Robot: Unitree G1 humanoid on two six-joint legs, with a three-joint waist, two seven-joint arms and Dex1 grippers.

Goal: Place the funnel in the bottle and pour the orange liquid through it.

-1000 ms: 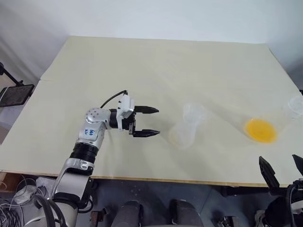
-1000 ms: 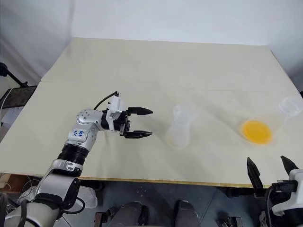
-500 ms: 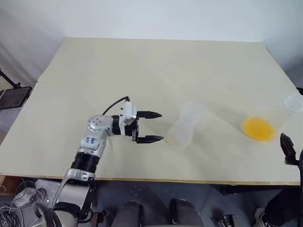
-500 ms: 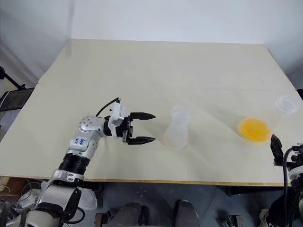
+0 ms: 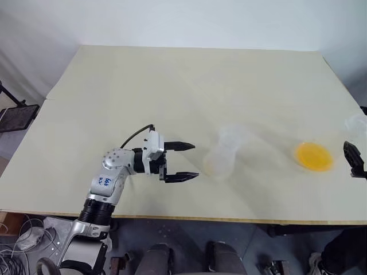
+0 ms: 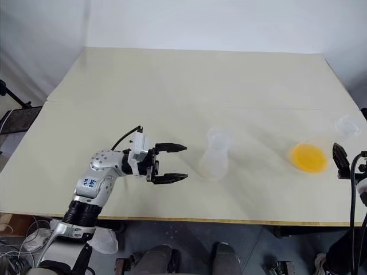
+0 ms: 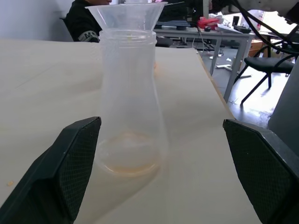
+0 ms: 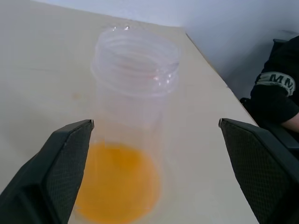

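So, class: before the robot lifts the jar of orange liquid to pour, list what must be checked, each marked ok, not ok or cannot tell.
1. Funnel seated in the bottle neck: ok.
2. Bottle upright on the table: ok.
3. Right gripper open, one finger either side of the jar: ok.
4. Orange liquid in the jar, none spilt: ok.
5. Left gripper open, facing the bottle, not touching: ok.
6. Jar gripped: not ok.
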